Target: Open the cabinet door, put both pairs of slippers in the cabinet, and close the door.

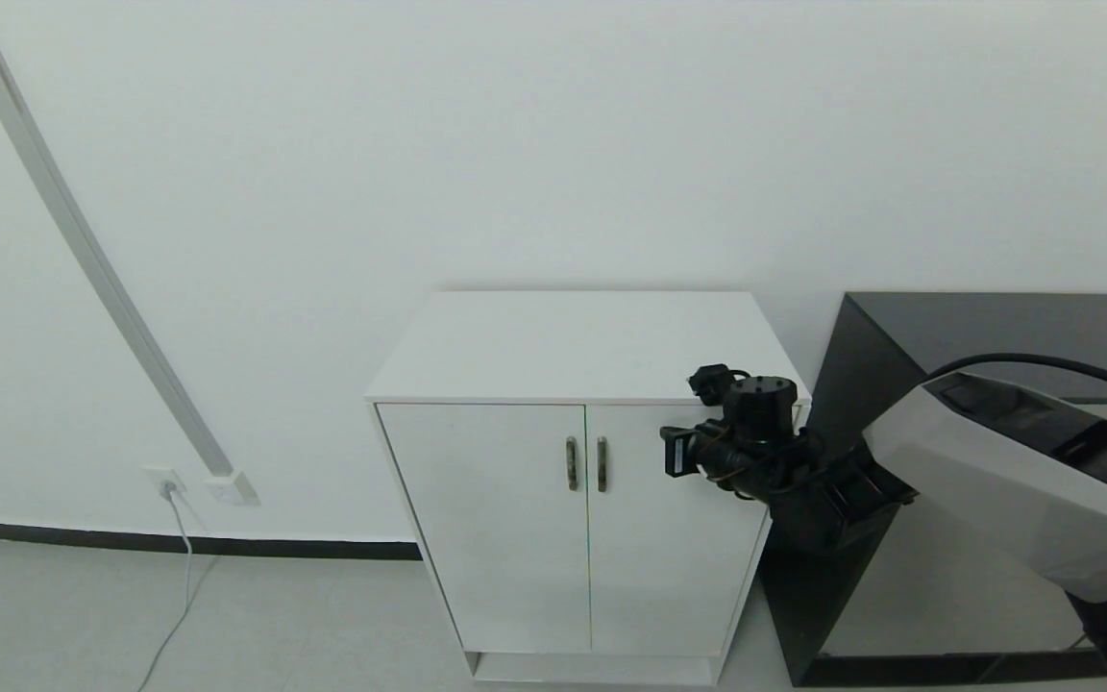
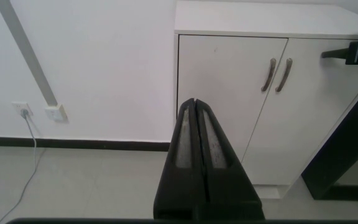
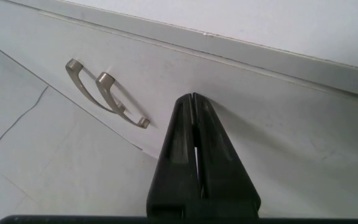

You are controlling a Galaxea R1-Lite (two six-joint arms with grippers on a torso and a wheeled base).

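The right arm (image 1: 996, 471) comes in nearest, from the robot's right, its silver forearm slanting toward the cabinet (image 1: 515, 519). The right gripper (image 3: 194, 98) is narrow, its two black fingers pressed together with barely a slit between them. It sits in front of the right-hand door (image 1: 669, 557), up near that door's top outer corner and just under the edge of the cabinet top (image 1: 582, 346). Whether the tips touch the door face I cannot tell.

The left gripper (image 2: 194, 102) is narrow too, fingers flat against each other and holding nothing. It hangs well apart from the cabinet, out in front of the left-hand door (image 1: 486, 519).

The white cabinet stands on the grey floor (image 1: 83, 625) with its back to the white wall (image 1: 515, 144). Both doors are flush and closed. Two slim metal handles (image 1: 572, 463) stand upright side by side along the centre seam, one on each door.

A glossy black unit (image 1: 996, 327) stands just beside the cabinet's right side. To the left, a wall socket (image 1: 164, 478) has a grey cable (image 1: 184, 567) plugged in that trails onto the floor. A white conduit (image 1: 83, 240) runs slantwise down the wall to a small box beside the socket. A black skirting strip (image 1: 179, 544) lines the foot of the wall.
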